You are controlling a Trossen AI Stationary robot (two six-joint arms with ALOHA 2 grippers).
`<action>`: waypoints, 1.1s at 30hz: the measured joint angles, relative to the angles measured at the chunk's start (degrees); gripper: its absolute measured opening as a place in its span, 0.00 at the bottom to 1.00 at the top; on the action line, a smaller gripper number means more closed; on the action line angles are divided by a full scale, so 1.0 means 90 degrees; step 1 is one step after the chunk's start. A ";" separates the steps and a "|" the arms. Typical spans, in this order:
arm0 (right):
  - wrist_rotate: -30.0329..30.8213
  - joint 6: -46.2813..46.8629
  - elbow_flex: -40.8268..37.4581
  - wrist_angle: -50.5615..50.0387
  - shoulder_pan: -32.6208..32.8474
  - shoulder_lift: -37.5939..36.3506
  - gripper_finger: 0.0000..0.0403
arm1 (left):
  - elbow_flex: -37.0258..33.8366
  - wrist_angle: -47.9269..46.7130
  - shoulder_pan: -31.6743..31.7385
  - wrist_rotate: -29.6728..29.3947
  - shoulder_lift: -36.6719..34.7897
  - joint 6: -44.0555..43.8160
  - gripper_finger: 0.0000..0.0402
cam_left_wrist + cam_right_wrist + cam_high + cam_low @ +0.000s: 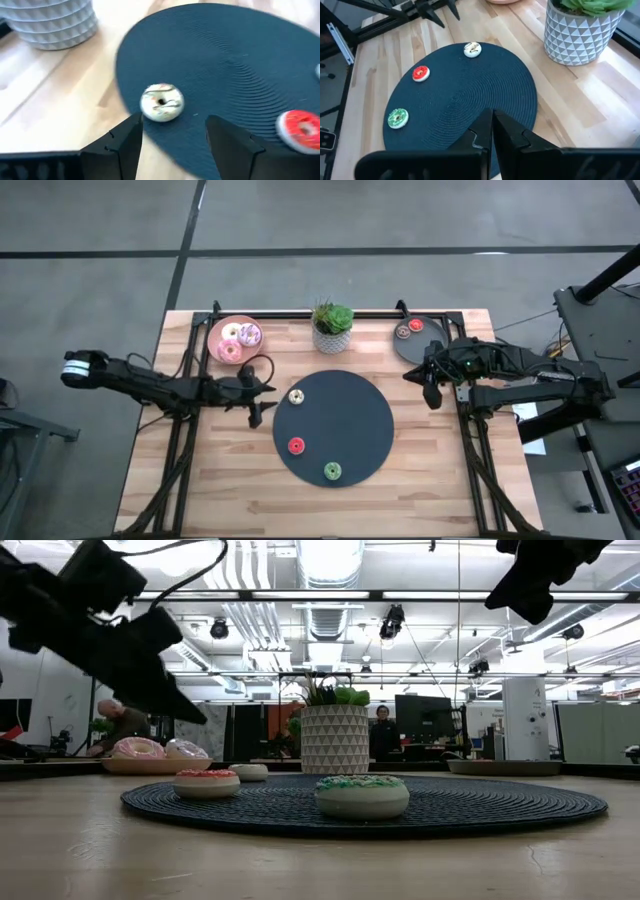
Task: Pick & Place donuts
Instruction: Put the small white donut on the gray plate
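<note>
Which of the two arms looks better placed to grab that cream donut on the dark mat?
The left. Its open tool hangs beside the cream donut at the mat edge; its wrist view frames it. The right tool, shut, waits near the grey plate.

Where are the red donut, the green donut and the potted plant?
red donut [296,445], high view, its frosted top.
green donut [332,471], high view, its frosted top.
potted plant [332,326], high view, its leaves.

Overhead, table-level and both wrist views share the dark disc [335,425].
</note>
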 joint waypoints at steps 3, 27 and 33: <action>0.0002 0.0000 0.0000 0.0002 -0.0002 -0.0005 0.02 | -0.0254 0.0347 0.0007 -0.0347 0.0041 0.0060 0.47; 0.0169 0.0260 0.0000 0.0011 -0.0002 0.0283 0.02 | -0.0459 0.0863 0.0093 -0.0584 0.0254 0.0433 0.58; 0.0168 0.0260 0.0000 0.0007 -0.0002 0.0309 0.02 | -0.0478 0.1353 0.0136 -0.0575 0.0822 0.0456 0.58</action>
